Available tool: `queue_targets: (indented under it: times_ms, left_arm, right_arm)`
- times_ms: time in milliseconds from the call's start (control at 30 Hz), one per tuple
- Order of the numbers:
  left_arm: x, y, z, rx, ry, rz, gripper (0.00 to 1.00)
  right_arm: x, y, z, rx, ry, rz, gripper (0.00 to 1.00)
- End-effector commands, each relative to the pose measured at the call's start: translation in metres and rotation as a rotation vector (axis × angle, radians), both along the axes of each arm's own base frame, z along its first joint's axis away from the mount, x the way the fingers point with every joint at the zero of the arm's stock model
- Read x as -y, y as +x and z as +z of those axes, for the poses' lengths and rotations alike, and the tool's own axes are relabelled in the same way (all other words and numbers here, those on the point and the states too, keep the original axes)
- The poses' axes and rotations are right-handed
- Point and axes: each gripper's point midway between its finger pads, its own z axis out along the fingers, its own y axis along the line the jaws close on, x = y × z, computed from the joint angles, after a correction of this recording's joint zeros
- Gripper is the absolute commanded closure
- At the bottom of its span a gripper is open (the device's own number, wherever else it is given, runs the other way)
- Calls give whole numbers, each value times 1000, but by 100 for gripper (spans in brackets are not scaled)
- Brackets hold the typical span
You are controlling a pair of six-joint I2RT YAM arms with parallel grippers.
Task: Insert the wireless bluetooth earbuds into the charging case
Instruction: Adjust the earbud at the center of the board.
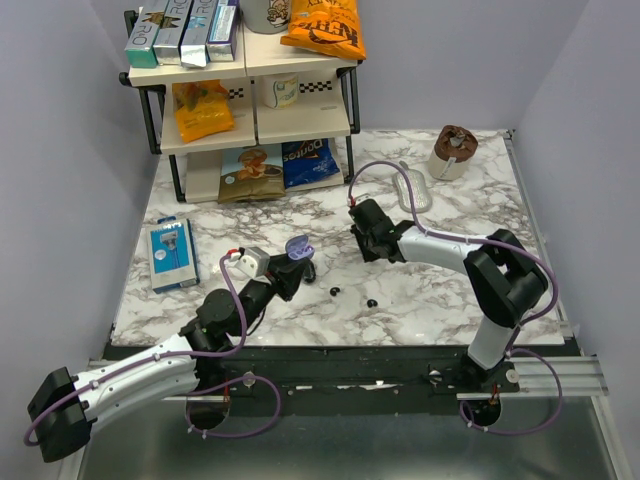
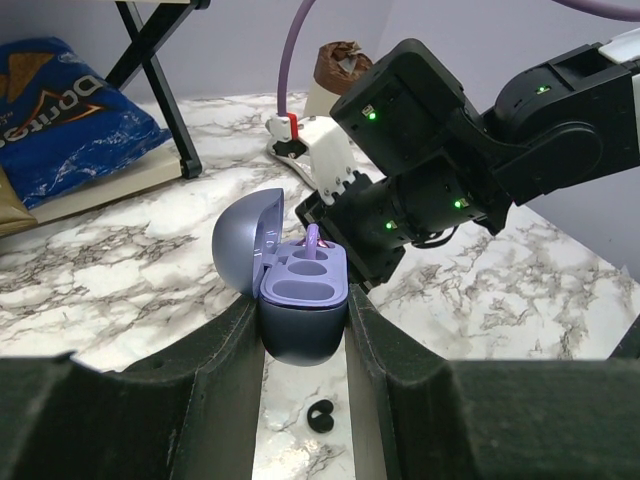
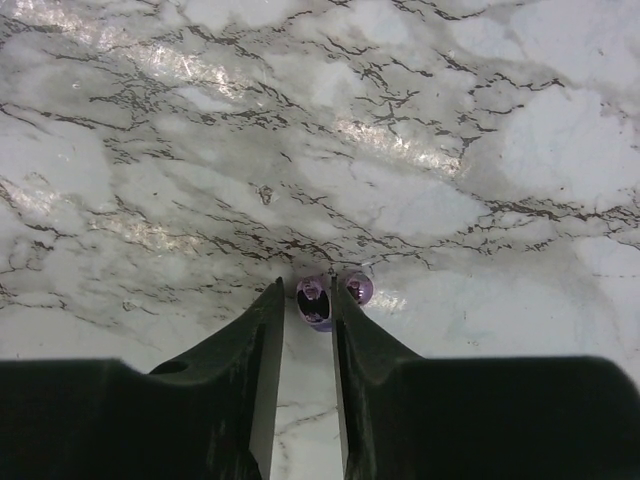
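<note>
Lilac charging case (image 2: pixel 303 290), lid open, upright, clamped in left tool (image 2: pixel 300 312). Glossy black first earbud (image 1: pixel 335 291) and second earbud (image 1: pixel 372 302) lie apart on desk (image 1: pixel 430 290), near case.

Open surface (image 1: pixel 440 300) surrounds the wireless bluetooth earbuds (image 1: pixel 335 291) between the arms. The right gripper (image 2: pixel 322 228) crowds the charging case (image 2: pixel 305 290) from the right; a shelf rack (image 1: pixel 250 110) walls the far left

two earbuds (image 1: pixel 335 291) lie on the table (image 1: pixel 450 300), right of and before the charging case (image 1: pixel 298 246).

the marble table (image 1: pixel 420 300) carries two black earbuds (image 1: pixel 334 291), a blue packet (image 1: pixel 172 254), a shelf rack (image 1: pixel 250 110) and a brown-topped cup (image 1: pixel 453 152).
</note>
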Motion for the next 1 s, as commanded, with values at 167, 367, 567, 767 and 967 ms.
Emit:
queue_targets:
  times_ms: [167, 367, 567, 767, 967]
  left_arm:
    - [1, -1, 3, 6, -27, -1, 100]
    - [2, -1, 4, 5, -32, -8, 100]
    - [0, -2, 4, 8, -34, -3, 100]
    - [-2, -3, 6, 11, -34, -1, 100]
    - [-2, -3, 5, 6, -33, 1, 100]
  right_arm:
    - [6, 6, 22, 50, 7, -22, 44]
    - [10, 2, 31, 66, 19, -36, 40]
    - [23, -7, 28, 83, 46, -126, 38]
    - [41, -11, 10, 33, 67, -229, 52]
    - [53, -7, 1, 0, 102, -292, 56]
